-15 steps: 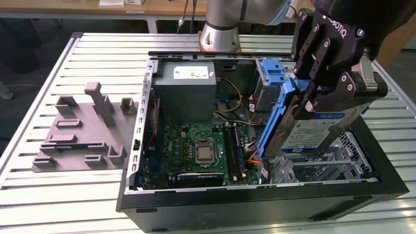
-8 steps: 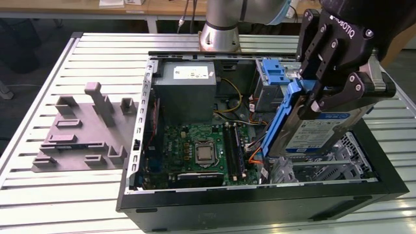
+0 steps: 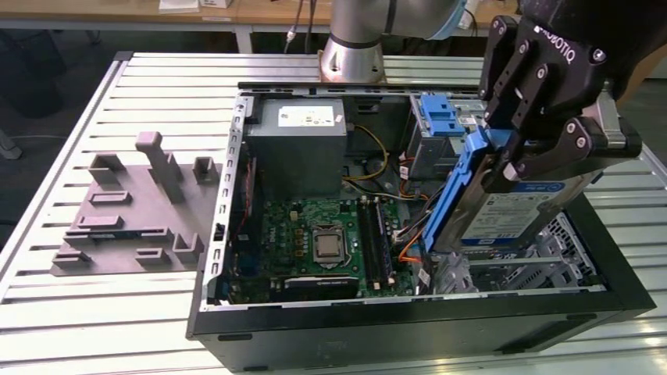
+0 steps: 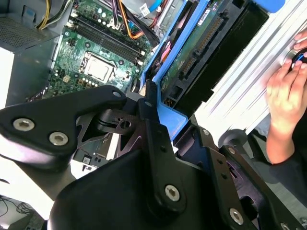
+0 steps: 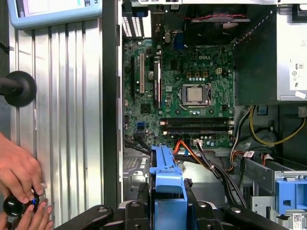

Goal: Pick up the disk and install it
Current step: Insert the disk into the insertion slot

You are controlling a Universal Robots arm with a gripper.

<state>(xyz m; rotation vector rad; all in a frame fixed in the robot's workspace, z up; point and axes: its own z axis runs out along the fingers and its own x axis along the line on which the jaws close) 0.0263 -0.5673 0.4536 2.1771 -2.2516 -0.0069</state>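
An open computer case (image 3: 417, 337) is lying on a slatted metal table (image 3: 83, 312), green motherboard (image 3: 302, 234) facing up; a grey moulded fixture (image 3: 125, 234), possibly foam, is sitting beside it.

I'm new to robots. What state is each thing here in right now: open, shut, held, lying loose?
computer case: lying on its side, open, side panel off.
disk: held tilted on edge, lower end inside the computer case, not seated.
gripper: shut on the disk.
hand: fingers on a small black knob.
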